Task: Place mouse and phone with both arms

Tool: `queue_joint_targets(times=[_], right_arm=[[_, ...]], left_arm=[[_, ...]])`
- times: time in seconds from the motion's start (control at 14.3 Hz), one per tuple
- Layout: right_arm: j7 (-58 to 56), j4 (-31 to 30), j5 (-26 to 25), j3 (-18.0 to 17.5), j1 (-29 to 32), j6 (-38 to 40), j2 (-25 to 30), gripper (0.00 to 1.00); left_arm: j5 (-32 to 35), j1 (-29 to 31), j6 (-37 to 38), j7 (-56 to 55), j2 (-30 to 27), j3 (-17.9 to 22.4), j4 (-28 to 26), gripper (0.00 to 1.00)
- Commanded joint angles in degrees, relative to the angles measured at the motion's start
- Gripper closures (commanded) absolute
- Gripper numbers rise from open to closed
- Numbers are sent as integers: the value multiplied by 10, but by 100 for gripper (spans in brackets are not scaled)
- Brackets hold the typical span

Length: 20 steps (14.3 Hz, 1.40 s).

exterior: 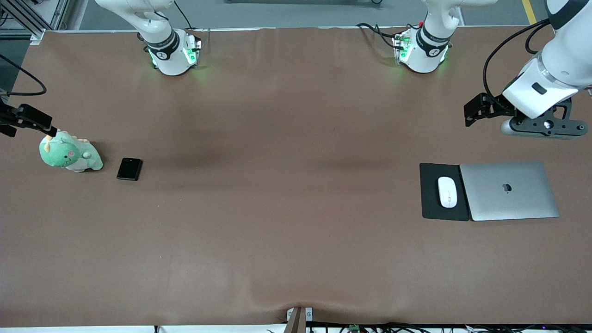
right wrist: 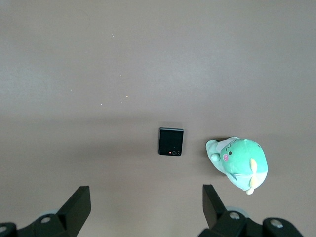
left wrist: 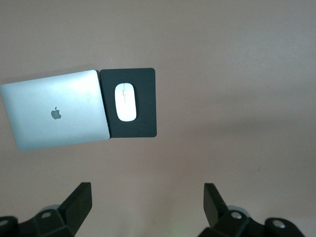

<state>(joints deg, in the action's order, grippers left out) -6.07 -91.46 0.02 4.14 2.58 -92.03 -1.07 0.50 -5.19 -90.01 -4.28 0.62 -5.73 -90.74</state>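
I find the mouse [exterior: 447,192] on its pad [exterior: 430,210] beside the laptop [exterior: 508,190], the phone [exterior: 129,169] beside the plush toy [exterior: 69,155], both grippers [left wrist: 148,207] [right wrist: 146,205] spread empty above: either stage fits.

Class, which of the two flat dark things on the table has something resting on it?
The black rectangular mouse pad: a white mouse lies on it. The small black phone carries nothing.

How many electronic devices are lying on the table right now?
3: phone beside the plush toy at the right arm's end; mouse on the mouse pad; closed laptop beside it at the left arm's end.
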Motion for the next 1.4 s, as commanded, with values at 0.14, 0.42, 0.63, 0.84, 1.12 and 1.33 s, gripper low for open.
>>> queue_joint_targets(times=[0.14, 0.42, 0.63, 0.84, 1.12, 1.33], right_arm=[[-1, -67, -5, -6, 0, -56, 42, 0], [-1, -64, -6, -7, -1, -57, 40, 0], [-1, -43, -6, -10, -4, -33, 44, 0], [-1, -36, -7, -9, -2, -29, 41, 0], [-1, -36, -7, -9, 1, -28, 39, 0], [-4, -37, -6, -7, 3, -28, 39, 0]], left_arm=[[10, -6, 5, -5, 16, -1, 22, 0], [8, -3, 5, -5, 16, -1, 22, 0], [9, -3, 5, -5, 16, -2, 22, 0], [10, -5, 5, -5, 16, -2, 22, 0], [11, 0, 5, -2, 16, -2, 22, 0], [9, 0, 5, -4, 16, -2, 22, 0]])
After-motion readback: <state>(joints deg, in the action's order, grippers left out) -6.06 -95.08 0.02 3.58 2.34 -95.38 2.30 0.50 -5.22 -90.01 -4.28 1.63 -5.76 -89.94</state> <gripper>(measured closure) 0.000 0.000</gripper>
